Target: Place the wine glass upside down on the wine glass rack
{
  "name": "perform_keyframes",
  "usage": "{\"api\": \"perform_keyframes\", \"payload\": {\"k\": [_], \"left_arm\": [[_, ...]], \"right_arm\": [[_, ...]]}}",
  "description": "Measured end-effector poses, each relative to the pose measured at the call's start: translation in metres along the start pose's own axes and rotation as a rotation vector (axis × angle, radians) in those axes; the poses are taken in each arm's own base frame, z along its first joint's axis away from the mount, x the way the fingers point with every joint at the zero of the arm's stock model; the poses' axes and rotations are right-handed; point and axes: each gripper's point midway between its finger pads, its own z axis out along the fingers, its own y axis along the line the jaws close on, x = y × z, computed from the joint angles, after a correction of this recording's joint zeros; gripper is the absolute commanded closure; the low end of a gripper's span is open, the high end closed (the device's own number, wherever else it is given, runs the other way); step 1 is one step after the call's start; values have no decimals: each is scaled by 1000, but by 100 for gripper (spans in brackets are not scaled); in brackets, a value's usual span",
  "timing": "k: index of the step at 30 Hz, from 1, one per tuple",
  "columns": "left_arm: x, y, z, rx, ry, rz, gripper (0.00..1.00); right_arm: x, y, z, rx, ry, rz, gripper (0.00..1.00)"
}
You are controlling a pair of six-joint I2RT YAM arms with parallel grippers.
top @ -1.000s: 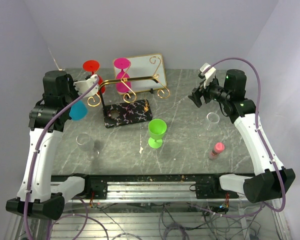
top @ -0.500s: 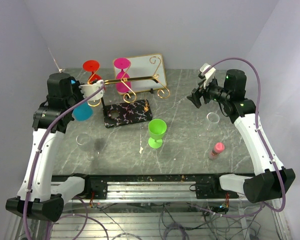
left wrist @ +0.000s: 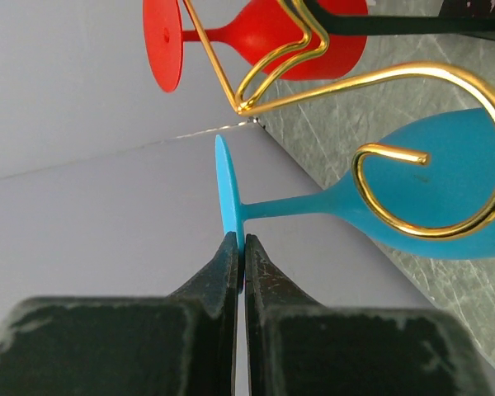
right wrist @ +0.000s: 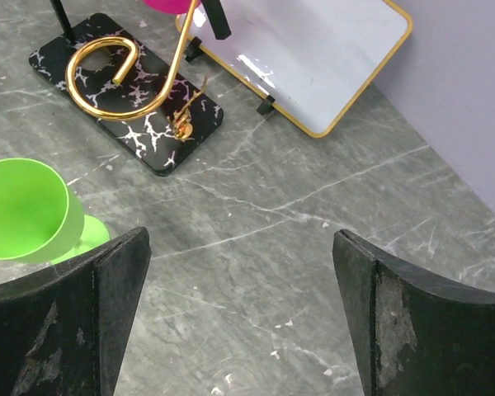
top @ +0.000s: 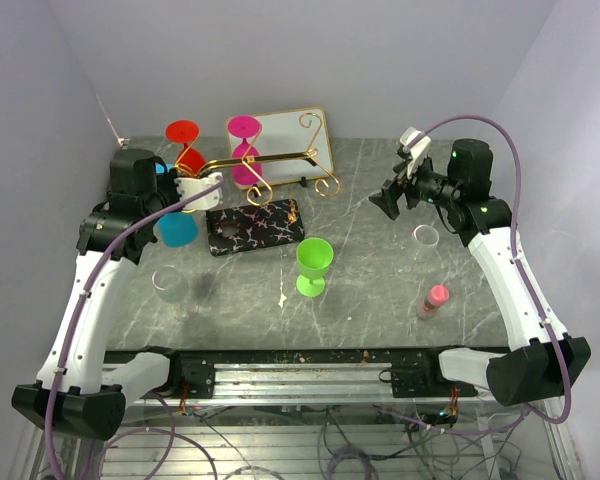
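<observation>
The left gripper (left wrist: 239, 245) is clenched on the thin edge of the foot of the blue wine glass (left wrist: 445, 194). The glass is at the left end of the wine glass rack (top: 270, 160), right by the curled gold tip. It is turned the same way as the red glass (top: 184, 138) that hangs on the rack at that end.

From the left wrist, the gold curl crosses in front of the blue bowl. The blue stem is out in the open, beside the wire and not inside it. I cannot tell if the bowl touches the curl. Room is tight here: the wall (top: 50, 120) is close on the rack's left, and the red glass is near.

A pink glass (top: 244, 140) hangs further right on the rack. A white tray (top: 295, 135) with a gold edge leans behind the rack.

The right gripper (right wrist: 239, 322) is well to the right of the rack, above the table (top: 380, 280). Its jaws are wide apart and hold nothing. Bare table lies between it and the rack.

A green glass (top: 313, 265) stands in front of the rack's black base (top: 255, 228), near its right corner. A clear glass (top: 170, 285) stands in front of the rack, to the left.
</observation>
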Motion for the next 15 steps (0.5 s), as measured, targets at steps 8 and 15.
{"api": "perform_keyframes", "payload": {"k": [8,15], "left_arm": [[-16,-5,6,29,-70,36,93],[-27,-9,12,55,-121,62,93]], "right_arm": [[-1,5,0,-25,-6,15,0],[-1,6,0,-31,-10,15,0]]}}
